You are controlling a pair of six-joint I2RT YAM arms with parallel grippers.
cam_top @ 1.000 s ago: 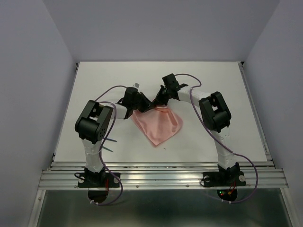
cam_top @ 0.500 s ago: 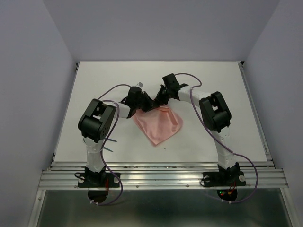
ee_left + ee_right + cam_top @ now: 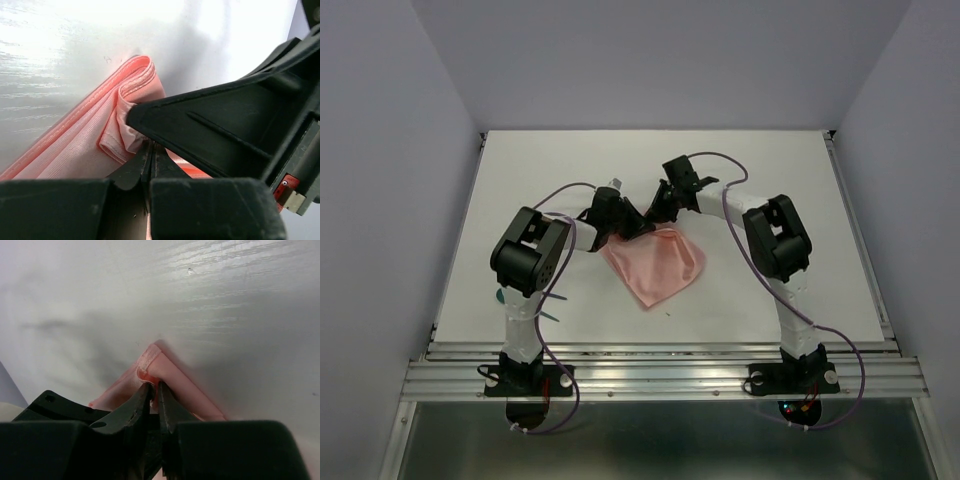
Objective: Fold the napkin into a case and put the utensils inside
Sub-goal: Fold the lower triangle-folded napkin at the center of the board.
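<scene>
The left tool (image 3: 151, 152), its jaws pressed together, pinches the salmon-pink soft cloth napkin (image 3: 95, 145) beside its hemmed, curled-over corner on the glossy white counter (image 3: 65, 45). A black wedge-shaped plastic part (image 3: 225, 125) reaches over the cloth from the right.

We're looking into a robotics lab cell here. A bare white desk (image 3: 770, 180) is sitting boxed in by plain pale walls (image 3: 380, 150) at nine, twelve and three o'clock. An aluminium rail (image 3: 660, 372) is running along six o'clock, where the left arm (image 3: 525, 265) and right arm (image 3: 775, 240) are standing bolted down, trailing purple cables (image 3: 565, 186).
</scene>
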